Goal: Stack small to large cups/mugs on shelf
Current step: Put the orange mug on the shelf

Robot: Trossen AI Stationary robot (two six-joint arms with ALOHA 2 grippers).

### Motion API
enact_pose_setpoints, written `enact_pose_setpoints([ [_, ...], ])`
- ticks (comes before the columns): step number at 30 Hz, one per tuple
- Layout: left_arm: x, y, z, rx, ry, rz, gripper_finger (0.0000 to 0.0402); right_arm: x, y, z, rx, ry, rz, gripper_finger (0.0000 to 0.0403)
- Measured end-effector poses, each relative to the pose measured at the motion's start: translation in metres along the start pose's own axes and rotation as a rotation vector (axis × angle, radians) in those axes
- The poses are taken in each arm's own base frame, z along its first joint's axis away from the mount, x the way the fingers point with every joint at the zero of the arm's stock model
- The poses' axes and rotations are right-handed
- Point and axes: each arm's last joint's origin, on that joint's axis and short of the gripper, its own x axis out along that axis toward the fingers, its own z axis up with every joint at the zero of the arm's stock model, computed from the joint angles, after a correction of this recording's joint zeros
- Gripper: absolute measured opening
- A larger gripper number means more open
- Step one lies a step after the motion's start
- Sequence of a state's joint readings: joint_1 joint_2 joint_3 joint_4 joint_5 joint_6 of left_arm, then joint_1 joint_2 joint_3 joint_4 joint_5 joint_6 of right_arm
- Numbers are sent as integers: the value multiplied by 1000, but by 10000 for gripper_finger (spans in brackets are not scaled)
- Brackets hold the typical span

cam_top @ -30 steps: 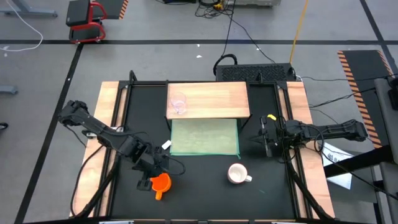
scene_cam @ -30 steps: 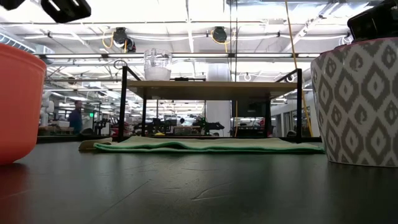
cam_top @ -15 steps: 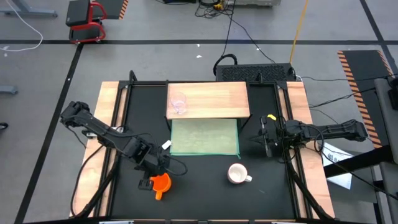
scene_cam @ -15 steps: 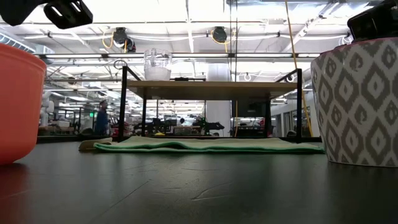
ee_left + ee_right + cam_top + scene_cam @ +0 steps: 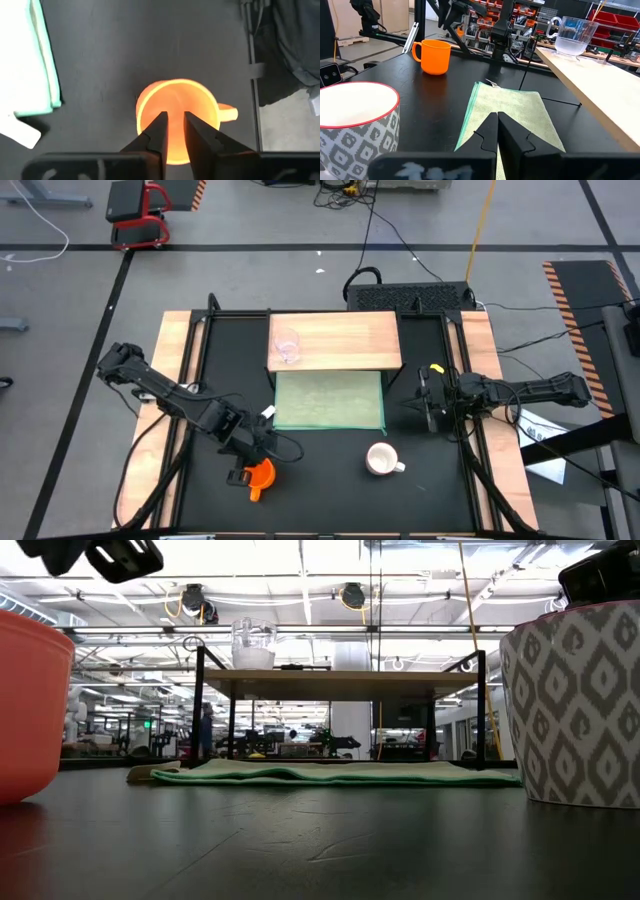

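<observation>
At the near left of the black table top, the left gripper (image 5: 256,456) hangs right over the orange mug (image 5: 260,475), which stands upright with its handle pointing toward the table's near edge. In the left wrist view its two fingers (image 5: 159,131) are parted by only a narrow gap and are aimed down into the mug's mouth; they grasp nothing yet. That gap looks too slim to take much more than the wall, so my advice is to shift until one finger is inside the rim and the other outside, on a side away from the handle, then sink low enough for a firm bite before closing. A pinch too near the lip may tip the mug as it lifts.

Further along, the green mat (image 5: 328,402) lies flat in the middle, and behind it stands the pale-wood shelf (image 5: 350,340), with the clear cup (image 5: 287,346) already on its left part. The orange mug probably belongs beside that cup, so it should be carried high enough to clear the shelf's edge and set down without nudging the cup.

To the right, the white mug (image 5: 381,459), grey-patterned with a red rim, waits on the table near the front. The right gripper (image 5: 424,401) idles just beside the mat's right edge, its fingers clenched together and empty.

No brand, label or legible writing shows on any of these things.
</observation>
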State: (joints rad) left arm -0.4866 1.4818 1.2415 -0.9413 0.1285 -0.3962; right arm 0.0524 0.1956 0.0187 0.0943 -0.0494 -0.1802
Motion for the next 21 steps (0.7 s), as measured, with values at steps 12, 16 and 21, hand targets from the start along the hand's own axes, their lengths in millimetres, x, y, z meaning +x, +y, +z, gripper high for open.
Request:
enact_pose_setpoints([
  [12,2,1,3,25,-54,34,140,0,0,0,3,1,0,0],
  [16,12,3,0,26,-51,21,161,0,0,0,4,1,0,0],
  [21,22,8,-8,21,-9,34,170,0,0,0,3,1,0,0],
])
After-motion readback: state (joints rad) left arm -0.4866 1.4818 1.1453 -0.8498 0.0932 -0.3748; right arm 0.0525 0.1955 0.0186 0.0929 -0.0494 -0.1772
